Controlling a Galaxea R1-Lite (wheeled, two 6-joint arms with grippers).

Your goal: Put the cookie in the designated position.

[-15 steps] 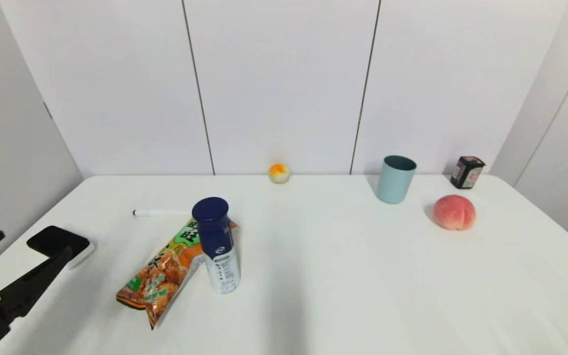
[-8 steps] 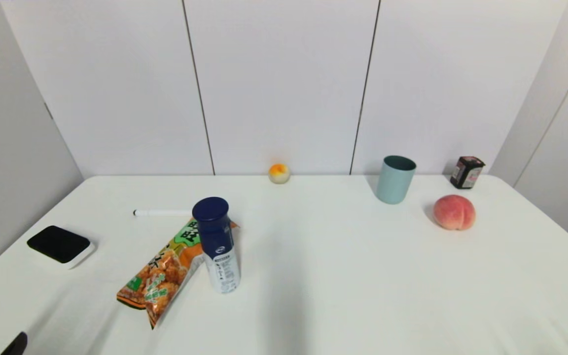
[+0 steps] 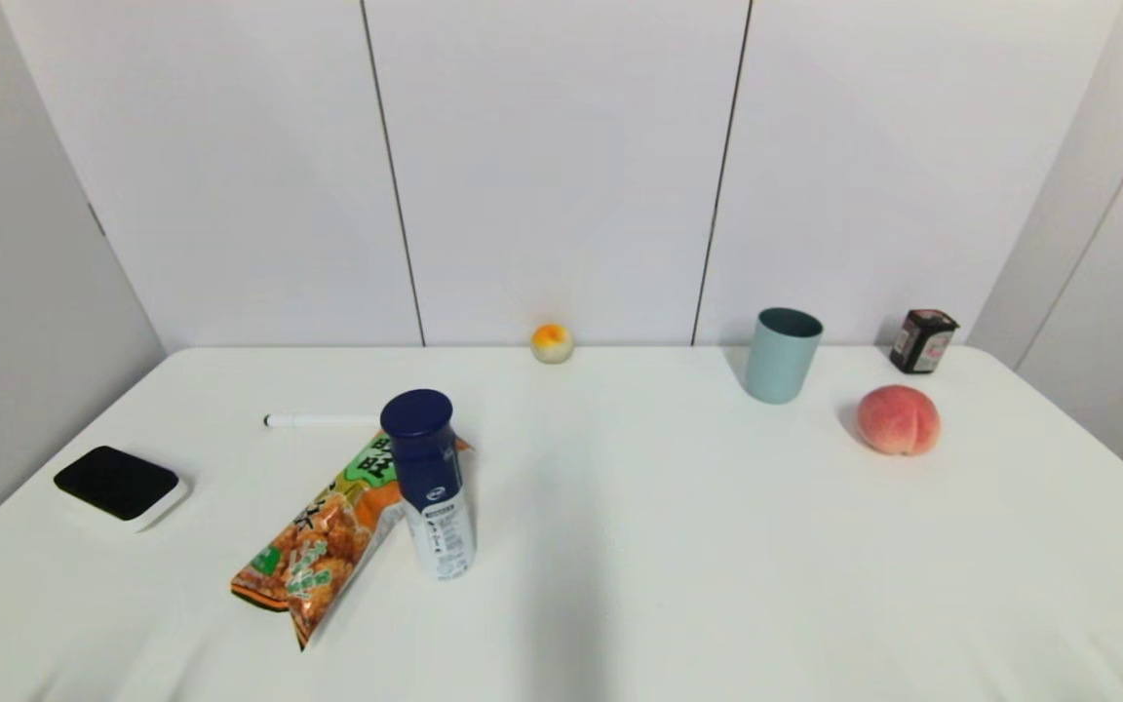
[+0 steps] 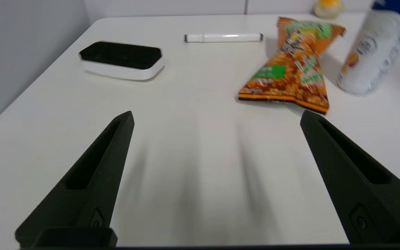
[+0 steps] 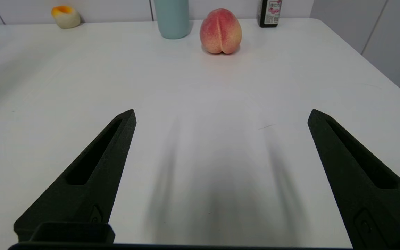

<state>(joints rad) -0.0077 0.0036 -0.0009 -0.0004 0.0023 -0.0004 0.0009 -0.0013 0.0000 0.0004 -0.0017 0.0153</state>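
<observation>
My left gripper (image 4: 215,116) has two long matte black fingers tapering to points. Each carries a recessed slot. My right gripper (image 5: 221,114) looks identical.

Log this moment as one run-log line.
left gripper: open, empty, short of orange foil snack bag | bag: flat beside navy-capped white bottle | right gripper: open, parked
</observation>
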